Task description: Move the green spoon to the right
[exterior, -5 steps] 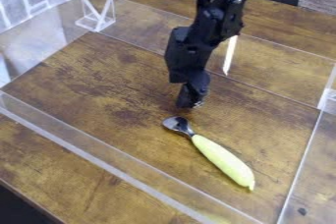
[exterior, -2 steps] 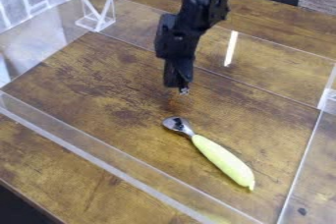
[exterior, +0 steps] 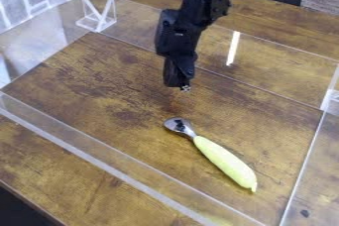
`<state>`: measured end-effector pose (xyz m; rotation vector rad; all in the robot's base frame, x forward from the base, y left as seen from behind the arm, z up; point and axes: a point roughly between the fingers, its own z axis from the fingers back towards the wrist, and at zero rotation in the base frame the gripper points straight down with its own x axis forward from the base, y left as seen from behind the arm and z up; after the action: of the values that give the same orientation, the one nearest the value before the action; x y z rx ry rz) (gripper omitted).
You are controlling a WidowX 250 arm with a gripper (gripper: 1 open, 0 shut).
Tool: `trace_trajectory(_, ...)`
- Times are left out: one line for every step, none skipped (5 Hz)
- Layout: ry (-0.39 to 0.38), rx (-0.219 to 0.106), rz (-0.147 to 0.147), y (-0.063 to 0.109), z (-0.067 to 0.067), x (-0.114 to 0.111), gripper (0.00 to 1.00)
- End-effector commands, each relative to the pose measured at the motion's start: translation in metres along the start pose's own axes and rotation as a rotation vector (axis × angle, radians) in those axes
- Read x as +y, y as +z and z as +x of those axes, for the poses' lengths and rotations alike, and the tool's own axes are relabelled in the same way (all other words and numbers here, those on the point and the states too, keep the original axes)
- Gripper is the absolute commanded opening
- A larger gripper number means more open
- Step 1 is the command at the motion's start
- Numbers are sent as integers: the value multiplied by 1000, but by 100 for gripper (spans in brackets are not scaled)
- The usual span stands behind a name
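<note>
So our gripper (exterior: pixel 181 84) is hanging in the air above the wooden tabletop (exterior: pixel 93 86), pointing steeply down, and it's got nothing in it. The fingers look pinched close together, but the tip is too small and dark for us to say whether it's fully closed, so we can't tell. A second ago it was down low, almost at the bowl end of the green spoon (exterior: pixel 212 153); now it sits higher and further off, up and to the left of the spoon.

The spoon itself hasn't budged: it lies flat on the wood, grey bowl toward the gripper, yellow-green handle running away toward the lower right, near the clear wall of the tray (exterior: pixel 307 156).

Our read: the grab missed, so the spoon's not moved right yet and we probably need another go
</note>
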<state>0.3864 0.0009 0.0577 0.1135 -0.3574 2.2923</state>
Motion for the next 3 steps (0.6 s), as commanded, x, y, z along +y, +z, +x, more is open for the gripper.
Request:
trace_trajectory(163, 85, -65, 45, 16, -20, 100)
trace_trajectory(249, 92, -74, 51, 24, -30, 100)
trace_trajectory(332, 108, -96, 58, 31, -37, 100)
